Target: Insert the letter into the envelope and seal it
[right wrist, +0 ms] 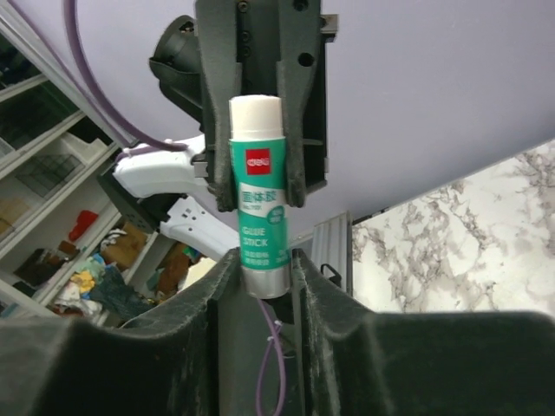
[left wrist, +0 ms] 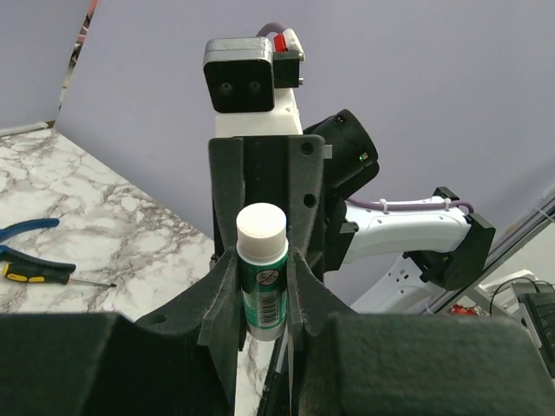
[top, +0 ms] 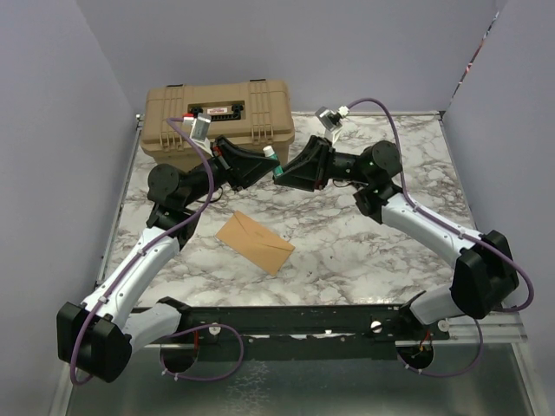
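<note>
Our left fingers (left wrist: 218, 303) and right fingers (right wrist: 312, 295) both clench one green-and-white glue stick (right wrist: 257, 225) above the marble table (top: 364, 251); the orange-brown kraft envelope (top: 255, 242) lies flat on it.

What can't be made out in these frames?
Letter: in no view; whether it is inside the envelope cannot be told.
Envelope flap: top view, too small to judge sealed.

The lower end of the glue stick (right wrist: 257, 217) is visible between jaws in both wrist views. Pliers (left wrist: 30, 227) and screwdriver (left wrist: 30, 274) are cut off by the picture's left edge. Whether the envelope (top: 255, 242) holds anything cannot be told.
</note>
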